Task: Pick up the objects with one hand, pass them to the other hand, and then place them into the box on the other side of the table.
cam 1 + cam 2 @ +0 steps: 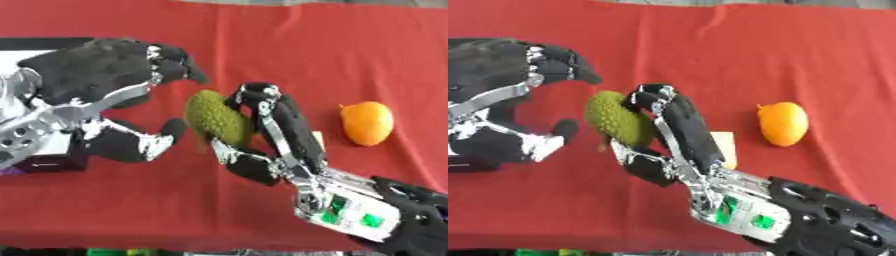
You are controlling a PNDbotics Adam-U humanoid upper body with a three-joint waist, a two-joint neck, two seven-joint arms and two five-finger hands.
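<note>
We had our right hand (278, 131) curled round the bumpy green fruit (217, 118), left hand (122, 95) spread open just beside it, orange fruit (367, 123) nearby.

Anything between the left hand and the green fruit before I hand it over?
Nothing visible. The right hand holds the green fruit, fingers curled round it, and the open left hand faces it across bare red cloth. The orange fruit lies off to the right.

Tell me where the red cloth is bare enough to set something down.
Bare cloth lies beyond the orange fruit and along the near edge, left of the right robot hand. The middle is crowded: that hand holds the green fruit beside the open left robot hand.
</note>
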